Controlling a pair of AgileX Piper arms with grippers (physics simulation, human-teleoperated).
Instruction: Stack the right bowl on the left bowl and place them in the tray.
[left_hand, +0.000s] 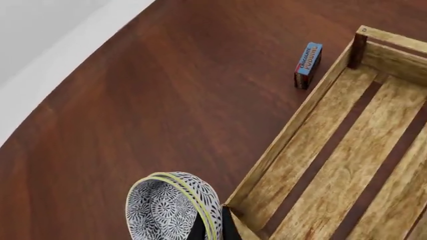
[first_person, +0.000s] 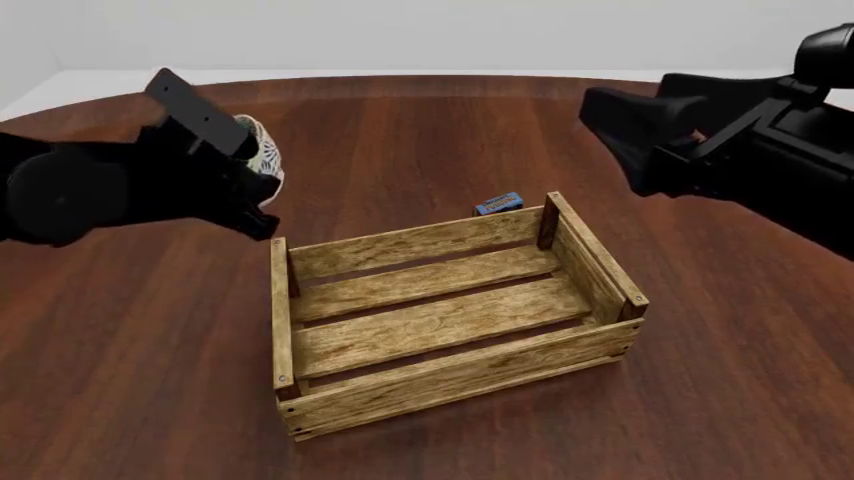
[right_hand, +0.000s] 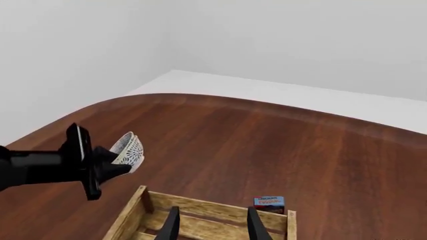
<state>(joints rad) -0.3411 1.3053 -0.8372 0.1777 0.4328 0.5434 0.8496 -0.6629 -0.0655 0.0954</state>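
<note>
Two speckled bowls sit nested and tipped on edge, held above the table just off the tray's left far corner. In the left wrist view two pale rims show: the right bowl (left_hand: 157, 215) lies inside the left bowl (left_hand: 205, 192). My left gripper (left_hand: 213, 229) is shut on their rims. The stack (first_person: 264, 157) also shows in front of the left arm, and in the right wrist view (right_hand: 130, 147). The wooden tray (first_person: 441, 310) holds nothing. My right gripper (right_hand: 213, 226) hangs open and high above the tray's right far side (first_person: 621, 135).
A small blue box (first_person: 498, 204) lies on the table just behind the tray's far wall, also seen in the wrist views (left_hand: 308, 65) (right_hand: 269, 202). The round brown table (first_person: 427, 130) ends at a curved far edge.
</note>
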